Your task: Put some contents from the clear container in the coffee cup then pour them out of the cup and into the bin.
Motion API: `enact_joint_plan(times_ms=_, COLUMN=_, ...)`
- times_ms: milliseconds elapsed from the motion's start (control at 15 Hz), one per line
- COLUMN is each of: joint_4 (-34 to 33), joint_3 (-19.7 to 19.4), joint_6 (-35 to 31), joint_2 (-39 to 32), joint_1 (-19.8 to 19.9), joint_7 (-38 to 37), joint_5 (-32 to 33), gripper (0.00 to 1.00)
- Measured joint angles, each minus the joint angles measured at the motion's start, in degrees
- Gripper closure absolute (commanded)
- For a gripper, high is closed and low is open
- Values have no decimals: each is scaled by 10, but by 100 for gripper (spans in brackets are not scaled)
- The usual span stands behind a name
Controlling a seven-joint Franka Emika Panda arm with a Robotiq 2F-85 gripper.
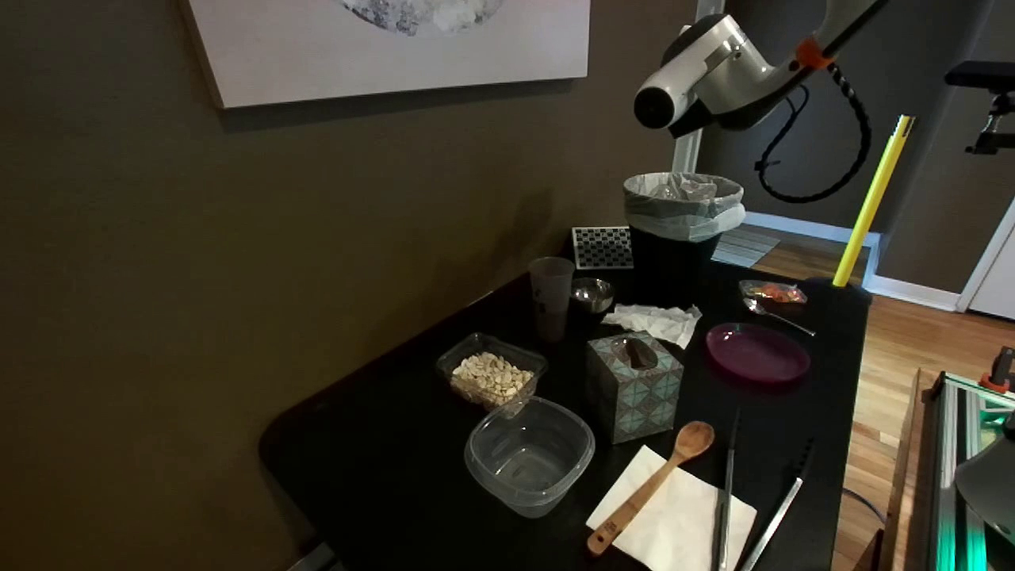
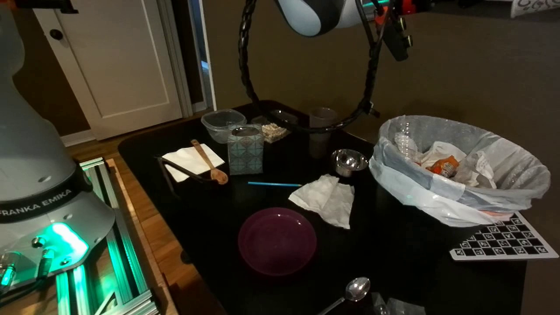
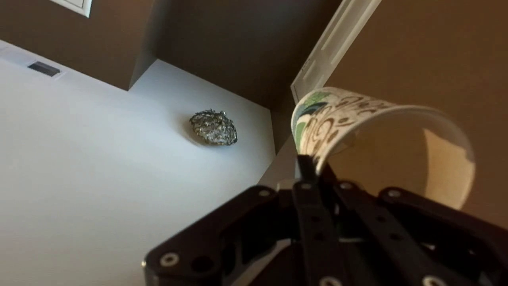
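Observation:
My gripper (image 3: pixel 316 172) is shut on the wall of a patterned paper coffee cup (image 3: pixel 333 119) at its rim. The cup is tilted, its mouth turned towards the wrist camera; no contents show in the visible part of its inside. A bit of the cup (image 2: pixel 537 6) shows at the top right of an exterior view, high above the bin. The bin (image 1: pixel 674 262) is black with a pale liner (image 2: pixel 420 192) and holds crumpled rubbish. The shallow clear container (image 1: pixel 456 357) stands on the table with pale contents (image 1: pixel 490 377), also seen in an exterior view (image 2: pixel 274 131).
A larger clear tub (image 1: pixel 530 452), a tissue box (image 1: pixel 634 396) and a tall translucent cup (image 1: pixel 551 297) stand near the container. A metal bowl (image 2: pixel 348 162), napkin (image 2: pixel 326 199) and maroon plate (image 2: pixel 277 241) lie nearer the bin. A wooden spoon (image 1: pixel 654 484) lies on paper.

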State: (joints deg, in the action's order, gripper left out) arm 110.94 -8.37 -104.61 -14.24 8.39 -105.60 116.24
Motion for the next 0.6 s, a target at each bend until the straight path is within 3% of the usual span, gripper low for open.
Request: enact_joint_plan(times_ms=600, joint_4=39, joint_3=8, joint_6=70, joint_2=16, joint_1=-1, joint_7=-8, joint_5=111, gripper=99)
